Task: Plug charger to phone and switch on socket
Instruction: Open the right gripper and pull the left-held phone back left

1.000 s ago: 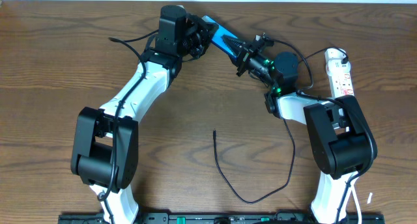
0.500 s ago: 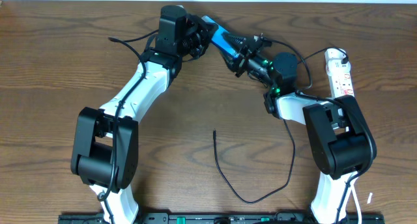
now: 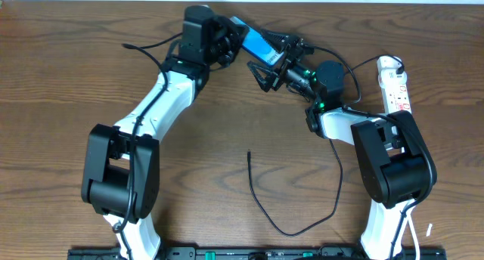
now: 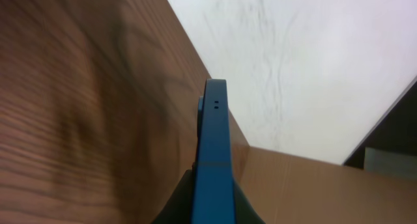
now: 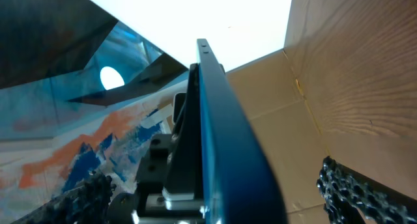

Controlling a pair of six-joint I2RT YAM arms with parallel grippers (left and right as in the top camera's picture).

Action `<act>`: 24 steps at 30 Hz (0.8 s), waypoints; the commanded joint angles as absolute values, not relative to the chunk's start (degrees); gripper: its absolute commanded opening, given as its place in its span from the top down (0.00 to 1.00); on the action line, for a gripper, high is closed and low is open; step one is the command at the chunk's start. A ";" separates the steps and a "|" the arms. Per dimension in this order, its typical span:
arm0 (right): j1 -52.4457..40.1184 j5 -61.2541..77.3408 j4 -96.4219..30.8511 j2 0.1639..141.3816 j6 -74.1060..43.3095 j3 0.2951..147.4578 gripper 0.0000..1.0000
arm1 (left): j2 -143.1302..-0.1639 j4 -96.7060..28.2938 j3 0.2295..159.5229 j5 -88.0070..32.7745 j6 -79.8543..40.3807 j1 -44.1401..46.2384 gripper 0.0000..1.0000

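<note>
Left gripper [image 3: 228,35]: jaws clamped narrow on phone [image 3: 259,44], gripping one end; phone seen edge-on from both wrists.
Right gripper [image 3: 274,62]: jaws spread wide, straddling phone's free end; ribbed fingertips [image 5: 352,191] stand apart from both faces, holding nothing.
Charger [image 3: 250,173]: loose on table [image 3: 60,78], well apart from both grippers on base side, plug tip pointing toward them.
Socket [image 3: 395,82]: well to right of right gripper, beside right arm.

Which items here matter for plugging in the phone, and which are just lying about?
For the job: phone, gripped by the left claw; charger cable; socket strip.
Not part of it: table; black rail at its front edge.
</note>
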State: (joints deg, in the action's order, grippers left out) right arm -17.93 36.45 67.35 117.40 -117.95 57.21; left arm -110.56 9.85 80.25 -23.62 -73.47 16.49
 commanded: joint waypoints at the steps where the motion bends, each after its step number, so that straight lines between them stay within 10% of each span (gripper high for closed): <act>1: -16.75 36.36 67.16 117.25 -117.10 57.80 0.01 | -108.44 10.39 81.12 -22.92 -73.10 13.85 0.93; 24: -14.28 37.34 66.41 117.25 -90.72 57.78 0.01 | -108.44 10.39 81.12 -57.08 -73.14 -1.43 0.93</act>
